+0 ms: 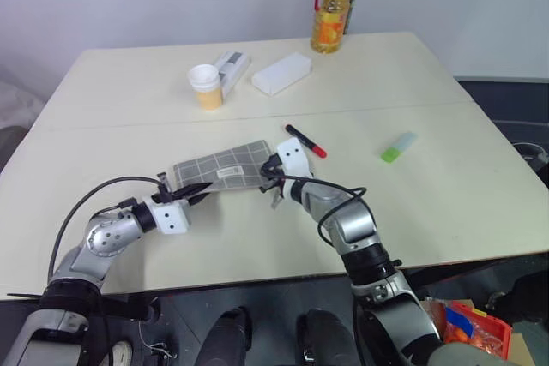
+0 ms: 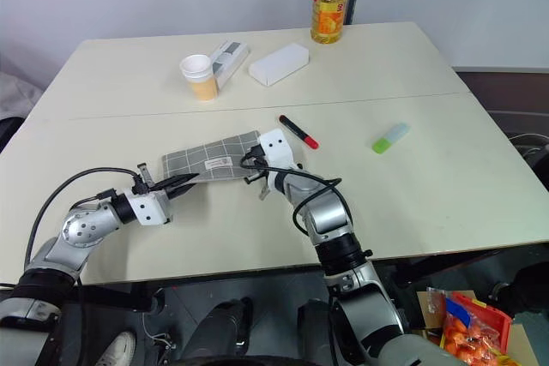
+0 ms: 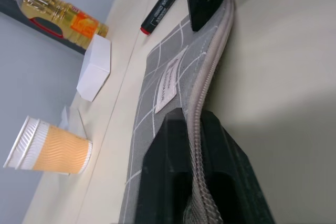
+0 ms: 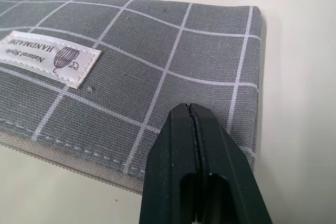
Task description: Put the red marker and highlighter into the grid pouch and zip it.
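Grid pouch (image 1: pixel 225 167) pinched at left end only: left gripper (image 3: pixel 195 129) clamps the zipper edge, right gripper (image 4: pixel 191 113) pressed closed at the opposite end; zipper runs between them.

Grey grid pouch (image 1: pixel 225 166) on table (image 1: pixel 446 195), lifted at left gripper, white label up, zipper edge nearest robot. Red marker (image 1: pixel 305 141) just beyond pouch's right end, angled. Green highlighter (image 1: pixel 398 147) lying well right of marker.
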You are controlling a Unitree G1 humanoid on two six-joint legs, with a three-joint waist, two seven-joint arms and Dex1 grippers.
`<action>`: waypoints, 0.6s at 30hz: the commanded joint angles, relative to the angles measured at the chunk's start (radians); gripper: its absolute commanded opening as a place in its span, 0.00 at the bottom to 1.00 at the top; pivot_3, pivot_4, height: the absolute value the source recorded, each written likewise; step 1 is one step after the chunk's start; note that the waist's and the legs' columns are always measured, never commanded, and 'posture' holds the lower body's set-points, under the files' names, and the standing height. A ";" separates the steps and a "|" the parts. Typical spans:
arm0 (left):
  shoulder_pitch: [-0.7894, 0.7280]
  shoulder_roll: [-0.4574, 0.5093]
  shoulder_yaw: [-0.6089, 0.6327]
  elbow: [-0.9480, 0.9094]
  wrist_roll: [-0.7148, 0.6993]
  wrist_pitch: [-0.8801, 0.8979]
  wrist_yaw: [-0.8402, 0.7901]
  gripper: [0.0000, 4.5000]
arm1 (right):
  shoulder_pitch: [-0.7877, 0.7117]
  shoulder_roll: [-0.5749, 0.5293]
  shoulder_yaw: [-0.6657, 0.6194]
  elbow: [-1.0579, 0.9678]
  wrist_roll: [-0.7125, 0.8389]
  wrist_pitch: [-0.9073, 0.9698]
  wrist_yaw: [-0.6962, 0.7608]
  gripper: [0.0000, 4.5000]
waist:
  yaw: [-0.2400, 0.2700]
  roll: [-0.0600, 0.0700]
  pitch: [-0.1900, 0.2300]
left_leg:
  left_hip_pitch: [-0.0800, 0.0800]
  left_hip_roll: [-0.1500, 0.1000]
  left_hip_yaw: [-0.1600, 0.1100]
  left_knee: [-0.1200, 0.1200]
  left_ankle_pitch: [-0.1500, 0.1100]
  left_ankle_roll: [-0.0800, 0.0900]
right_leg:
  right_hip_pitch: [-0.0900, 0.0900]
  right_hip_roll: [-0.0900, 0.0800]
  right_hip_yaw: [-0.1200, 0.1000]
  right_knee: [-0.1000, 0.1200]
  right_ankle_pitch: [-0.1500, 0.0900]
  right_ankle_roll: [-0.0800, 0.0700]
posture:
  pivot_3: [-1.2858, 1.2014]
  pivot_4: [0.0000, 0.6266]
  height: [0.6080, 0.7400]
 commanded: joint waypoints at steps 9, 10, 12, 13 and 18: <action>0.198 -0.076 0.124 -0.340 -0.250 0.424 0.055 0.00 | -0.026 -0.109 -0.057 -0.142 0.063 -0.108 0.105 0.20 | -0.016 0.000 0.000 | 0.000 0.000 -0.001 0.000 0.000 0.000 | 0.000 0.000 0.000 0.000 0.000 0.000 | 0.52 0.24 1.00; 0.225 -0.092 0.139 -0.376 -0.256 0.469 0.080 0.00 | -0.028 -0.128 -0.074 -0.164 0.083 -0.096 0.124 0.32 | -0.018 0.000 0.000 | 0.000 0.000 -0.001 0.000 0.000 0.000 | 0.000 0.000 0.000 0.000 0.000 0.000 | 0.52 0.24 1.00; 0.261 -0.125 0.161 -0.427 -0.256 0.522 0.122 0.00 | -0.025 -0.157 -0.091 -0.196 0.113 -0.078 0.160 0.53 | -0.020 0.000 0.000 | 0.000 0.000 -0.001 0.000 0.000 0.000 | 0.000 0.000 0.000 0.000 0.000 0.000 | 0.52 0.24 1.00; 0.273 -0.144 0.167 -0.448 -0.255 0.544 0.141 0.00 | -0.022 -0.167 -0.095 -0.206 0.126 -0.071 0.171 0.67 | -0.021 0.000 0.000 | 0.000 0.000 -0.001 0.000 0.000 0.000 | 0.001 0.000 0.000 0.000 0.000 0.000 | 0.52 0.24 1.00; 0.295 -0.201 0.161 -0.485 -0.233 0.571 0.184 0.00 | -0.017 -0.171 -0.093 -0.220 0.154 -0.020 0.176 0.99 | -0.021 0.000 0.000 | 0.000 0.000 -0.001 0.000 0.000 0.000 | 0.001 0.000 0.000 0.000 0.000 0.000 | 0.52 0.24 1.00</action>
